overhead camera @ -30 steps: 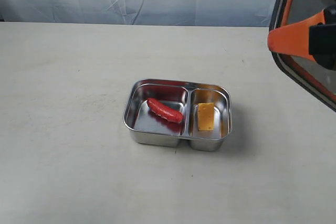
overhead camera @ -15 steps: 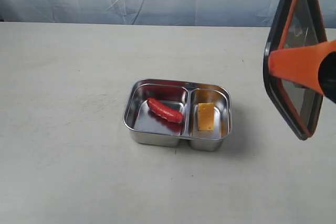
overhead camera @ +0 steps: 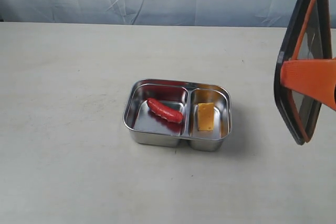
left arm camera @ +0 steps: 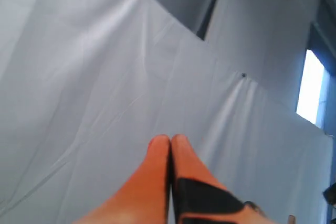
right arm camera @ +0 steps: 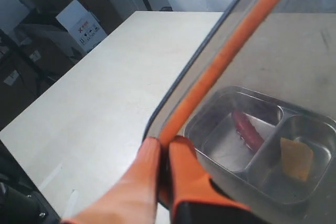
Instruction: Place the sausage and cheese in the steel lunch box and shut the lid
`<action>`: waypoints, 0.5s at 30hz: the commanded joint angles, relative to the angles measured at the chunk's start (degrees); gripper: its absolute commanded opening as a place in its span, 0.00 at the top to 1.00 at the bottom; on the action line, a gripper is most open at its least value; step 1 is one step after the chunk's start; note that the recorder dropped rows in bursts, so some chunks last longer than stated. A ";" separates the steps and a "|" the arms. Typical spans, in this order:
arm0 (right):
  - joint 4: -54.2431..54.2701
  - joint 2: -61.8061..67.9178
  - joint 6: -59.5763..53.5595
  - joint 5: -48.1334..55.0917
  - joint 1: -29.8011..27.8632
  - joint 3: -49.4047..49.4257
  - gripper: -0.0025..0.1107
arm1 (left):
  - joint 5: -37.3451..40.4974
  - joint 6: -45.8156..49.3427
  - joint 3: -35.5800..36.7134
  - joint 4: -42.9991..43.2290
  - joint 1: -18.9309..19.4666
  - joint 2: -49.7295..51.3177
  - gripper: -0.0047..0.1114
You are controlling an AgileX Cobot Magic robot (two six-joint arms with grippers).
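The lid [overhead camera: 313,35] hangs aloft, food already boxed.
The right gripper [right arm camera: 163,150] pinches the lid's rim, tilted on edge, well right of the steel lunch box [overhead camera: 156,137] holding sausage [overhead camera: 165,110] and cheese [overhead camera: 205,116]; that thin grip could let it land crooked. The left gripper [left arm camera: 170,142] is closed, empty.

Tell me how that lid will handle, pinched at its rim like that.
Probably stiff: the lid hangs nearly on edge from one rim pinch by the right gripper, with no visible bending. Likely light, since that narrow fingertip pinch carries it. It may pivot or slip, because the grip sits on one edge only and the surface looks smooth.
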 commanded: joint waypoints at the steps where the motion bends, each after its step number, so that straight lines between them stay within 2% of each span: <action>1: 1.57 -0.39 -1.27 -1.29 -0.34 0.17 0.99 | -3.12 -3.44 -6.96 6.32 0.22 5.40 0.96; 4: 3.66 -0.39 -1.46 -3.21 -0.34 0.17 0.99 | -6.78 -6.69 -11.98 17.64 0.22 12.09 0.96; 5: 5.78 -0.39 -2.59 -4.17 -0.34 0.17 0.99 | -7.05 -8.88 -14.08 24.71 0.22 15.62 0.96; 8: 15.13 -0.39 -9.32 -6.90 -0.34 0.17 0.99 | -7.57 -13.02 -16.38 36.09 0.10 24.28 0.96; 15: 47.73 -0.39 -29.16 -9.24 -0.34 2.76 0.99 | -19.44 -0.76 -16.42 39.08 -2.56 41.29 0.96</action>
